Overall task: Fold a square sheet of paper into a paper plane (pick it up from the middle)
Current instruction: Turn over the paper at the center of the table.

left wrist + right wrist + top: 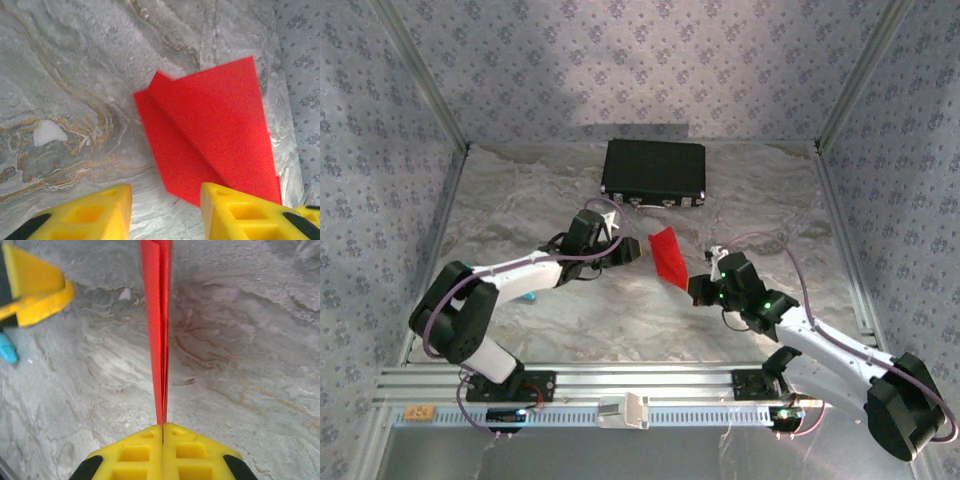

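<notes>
The red sheet of paper (667, 254) is folded into a narrow pointed wedge with a long crease and stands on edge above the table. My right gripper (163, 427) is shut on its lower end, and the layers rise edge-on from the pinched fingers. In the top view the right gripper (693, 288) sits at the paper's near tip. My left gripper (628, 250) hangs just left of the paper. In the left wrist view the left gripper (165, 212) is open, table shows in the gap, and the folded paper (210, 135) lies just beyond the right finger (235, 210).
A black rectangular case (654, 170) lies at the back of the marbled table (520, 200). A small turquoise object (530, 297) rests by the left arm, and the turquoise object (7, 350) also sits at the left edge of the right wrist view. Patterned walls enclose the table.
</notes>
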You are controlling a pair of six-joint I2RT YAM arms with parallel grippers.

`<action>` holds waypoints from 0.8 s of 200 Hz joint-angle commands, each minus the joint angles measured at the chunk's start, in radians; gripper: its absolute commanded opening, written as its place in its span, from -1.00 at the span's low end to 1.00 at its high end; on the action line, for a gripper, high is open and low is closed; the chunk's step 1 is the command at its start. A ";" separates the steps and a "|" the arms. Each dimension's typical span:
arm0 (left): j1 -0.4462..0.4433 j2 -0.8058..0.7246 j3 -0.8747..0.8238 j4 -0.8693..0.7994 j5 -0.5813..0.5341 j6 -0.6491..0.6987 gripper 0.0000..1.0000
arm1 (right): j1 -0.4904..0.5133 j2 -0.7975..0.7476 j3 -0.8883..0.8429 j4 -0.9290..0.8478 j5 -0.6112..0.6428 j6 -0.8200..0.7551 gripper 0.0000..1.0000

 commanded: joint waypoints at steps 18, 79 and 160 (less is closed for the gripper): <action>0.009 -0.081 -0.028 -0.018 -0.060 0.026 -0.21 | 0.066 -0.041 0.087 -0.173 0.138 -0.123 -0.95; 0.009 -0.158 -0.055 -0.066 -0.124 0.003 -0.26 | 0.195 -0.068 0.149 -0.214 0.393 -0.181 -0.97; 0.036 -0.300 -0.123 -0.157 -0.263 -0.031 -0.02 | 0.324 -0.043 0.261 -0.492 0.779 -0.126 -0.98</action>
